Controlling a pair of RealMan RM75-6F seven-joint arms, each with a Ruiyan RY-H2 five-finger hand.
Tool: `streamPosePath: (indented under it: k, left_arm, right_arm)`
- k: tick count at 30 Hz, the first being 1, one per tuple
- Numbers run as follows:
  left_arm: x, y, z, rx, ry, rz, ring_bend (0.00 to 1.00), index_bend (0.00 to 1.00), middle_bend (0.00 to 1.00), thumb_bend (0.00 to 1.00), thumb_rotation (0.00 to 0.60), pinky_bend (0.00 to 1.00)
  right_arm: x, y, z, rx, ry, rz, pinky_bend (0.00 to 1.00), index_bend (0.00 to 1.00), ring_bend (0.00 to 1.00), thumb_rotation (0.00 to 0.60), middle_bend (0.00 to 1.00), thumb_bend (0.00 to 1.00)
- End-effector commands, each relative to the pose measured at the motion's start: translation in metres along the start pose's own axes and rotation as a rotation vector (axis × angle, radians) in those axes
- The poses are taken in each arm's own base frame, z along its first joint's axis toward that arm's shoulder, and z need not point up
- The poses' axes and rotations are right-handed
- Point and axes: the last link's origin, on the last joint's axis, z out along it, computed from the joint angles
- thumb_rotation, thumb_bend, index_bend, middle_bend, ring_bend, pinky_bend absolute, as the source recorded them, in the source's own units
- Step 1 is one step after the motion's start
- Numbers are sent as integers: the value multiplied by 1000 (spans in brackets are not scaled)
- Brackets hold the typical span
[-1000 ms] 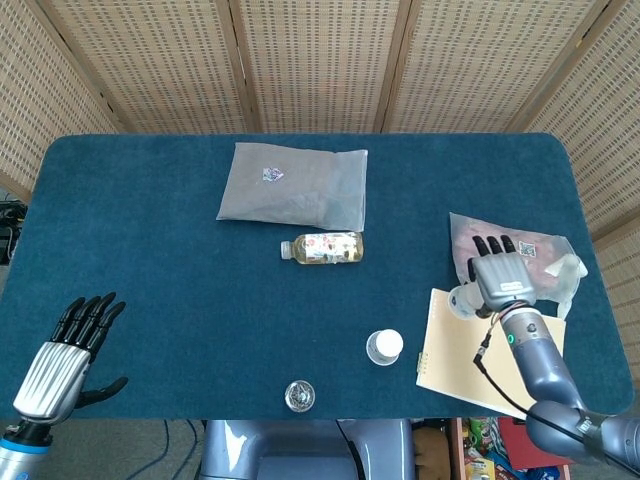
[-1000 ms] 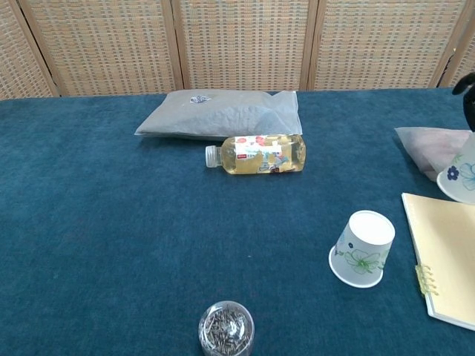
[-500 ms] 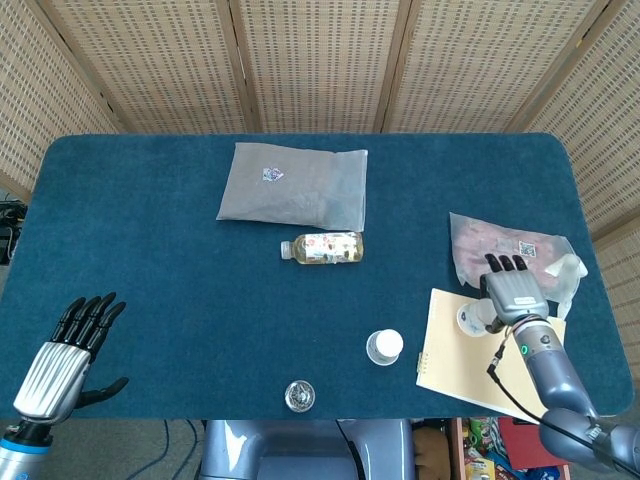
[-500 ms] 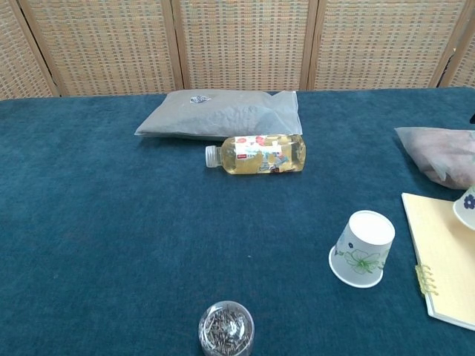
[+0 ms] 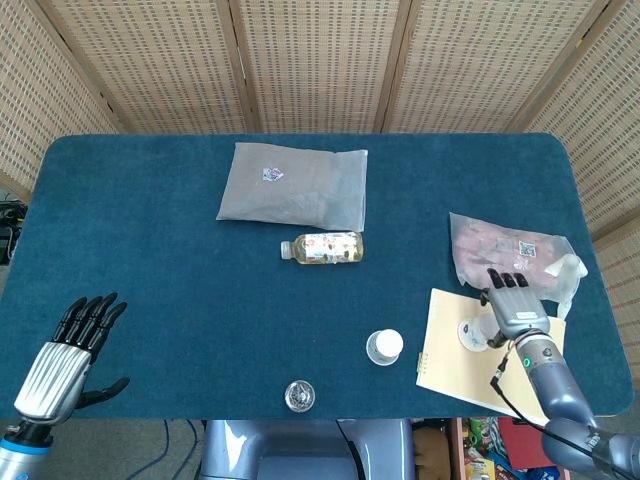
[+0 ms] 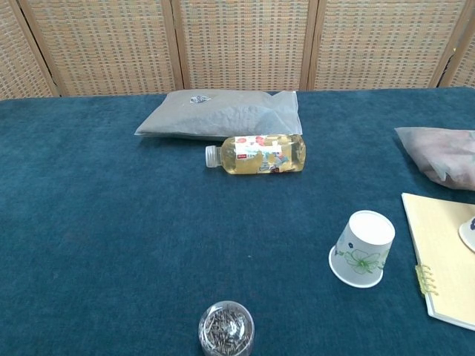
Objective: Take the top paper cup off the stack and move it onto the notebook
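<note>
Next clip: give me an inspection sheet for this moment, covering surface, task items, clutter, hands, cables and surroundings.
Surface: table covered in dark blue cloth.
Task items: carried paper cup upside down over the yellow notebook, at the right hand; whether it rests on the page cannot be told. Remaining paper cup stands upside down on the cloth beside the notebook.
Clutter: grey pouch, bottle lying on its side, pink packet, small clear jar.
Hands: left hand holds nothing, fingers apart, at the near left edge; right hand on the carried cup.
Cables: black cable along the right forearm.
Surroundings: woven screen panels behind the table.
</note>
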Motion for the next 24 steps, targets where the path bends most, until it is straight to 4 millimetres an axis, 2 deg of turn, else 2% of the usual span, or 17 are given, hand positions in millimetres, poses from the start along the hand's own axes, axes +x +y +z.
streamPosePath:
  k: [1,3,10,17,20,24]
  left_arm:
    - [0,-1,0,2,-1,1,0,0,0,149,600,0]
    - [0,-1,0,5,0,0,0,0,0,149,600,0]
    - [1,-3,0,10,4,-2,0,0,0,149,600,0]
    - [2,-5,0,18,6,-1,0,0,0,149,600,0]
    - [1,-5,0,20,3,3,0,0,0,149,600,0]
    - [0,-6,-1,24,0,3,0,0,0,149,600,0]
  right_arm:
    - [0,1,-2,-6,6,-9,0,144,0,600,0,179]
    - [4,0,-5,-5,21,-4,0,83,0,600,0,179]
    - [25,-1,-26,1,117,3,0,67,0,600,0,178]
    - [40,-9,-64,82,248,34,0,67,0,600,0,179]
    - [37,-13,-81,137,304,52,0,56,0,600,0,179]
    - [18,-16,-96,208,369,101,0,40,0,600,0,180]
